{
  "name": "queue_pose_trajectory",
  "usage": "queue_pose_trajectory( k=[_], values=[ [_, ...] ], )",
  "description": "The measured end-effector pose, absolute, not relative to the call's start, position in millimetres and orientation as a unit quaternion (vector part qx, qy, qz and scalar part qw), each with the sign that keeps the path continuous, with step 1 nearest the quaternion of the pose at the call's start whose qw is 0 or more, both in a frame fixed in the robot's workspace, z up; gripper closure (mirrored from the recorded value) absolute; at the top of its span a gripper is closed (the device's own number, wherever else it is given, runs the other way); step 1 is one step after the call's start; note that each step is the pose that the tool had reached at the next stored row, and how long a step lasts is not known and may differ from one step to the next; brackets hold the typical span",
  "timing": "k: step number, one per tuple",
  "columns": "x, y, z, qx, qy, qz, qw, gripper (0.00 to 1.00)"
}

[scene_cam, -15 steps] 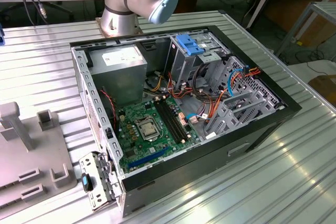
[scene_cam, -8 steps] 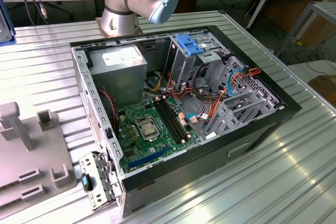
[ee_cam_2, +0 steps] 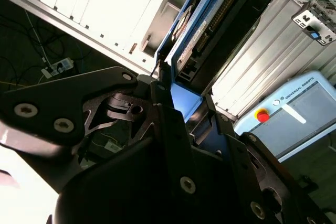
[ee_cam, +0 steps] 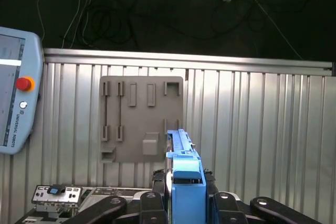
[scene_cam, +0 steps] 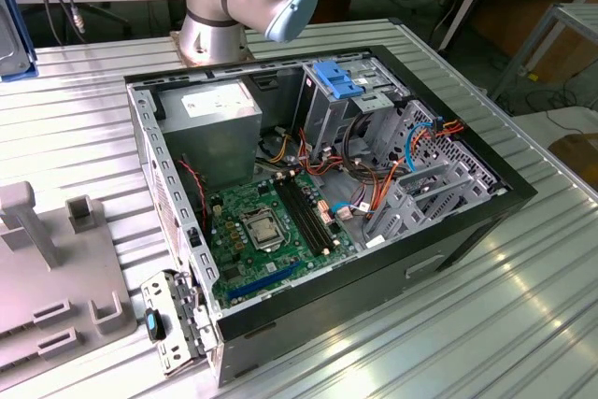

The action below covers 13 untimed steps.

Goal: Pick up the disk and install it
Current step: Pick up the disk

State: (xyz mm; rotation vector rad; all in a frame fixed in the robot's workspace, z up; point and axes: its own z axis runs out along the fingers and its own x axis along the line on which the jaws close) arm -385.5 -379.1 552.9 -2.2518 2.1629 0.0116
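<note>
Gripper (ee_cam: 186, 188) is closed on your disk (ee_cam: 183, 153) by its blue carrier end, edge-on over the grey fixture plate (ee_cam: 142, 124), probably to leave the rails clear.

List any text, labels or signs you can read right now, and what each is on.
Nothing I can quote with confidence.
Teach pendant: a line of lettering beside its screen, not read off.
Disk, clamped in the gripper: sticker print, too small to read.
Power supply: label, too small to read.
</note>
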Motion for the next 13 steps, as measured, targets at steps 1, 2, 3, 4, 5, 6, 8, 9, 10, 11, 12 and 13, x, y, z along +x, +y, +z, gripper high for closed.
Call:
queue_pose_trajectory(
  k=[1,2,3,4,5,6,8,9,10,11,12,13],
  values=[
    [-384.9,-379.1,552.9,-0.721,0.693,0.004,0.01,0.63],
    [-384.4,-379.1,552.9,-0.721,0.693,0.003,0.01,0.63],
    [-383.6,-379.1,552.9,-0.721,0.693,0.003,0.01,0.63],
    [-382.5,-379.1,552.9,-0.721,0.693,0.003,0.01,0.63],
    [-381.5,-379.1,552.9,-0.721,0.693,0.003,0.011,0.63],
    [-380.6,-379.1,552.9,-0.721,0.693,0.002,0.011,0.63],
    [-379.5,-379.1,552.9,-0.721,0.693,0.002,0.011,0.63],
    [-378.7,-379.1,552.9,-0.721,0.693,0.002,0.012,0.63],
    [-378.0,-379.1,552.9,-0.721,0.693,0.001,0.012,0.63],
    [-377.5,-379.1,552.9,-0.721,0.693,0.001,0.012,0.63],
    [-376.9,-379.1,552.9,-0.721,0.693,0.001,0.012,0.63],
    [-376.4,-379.1,552.9,-0.721,0.693,0.001,0.012,0.63]
  ],
)
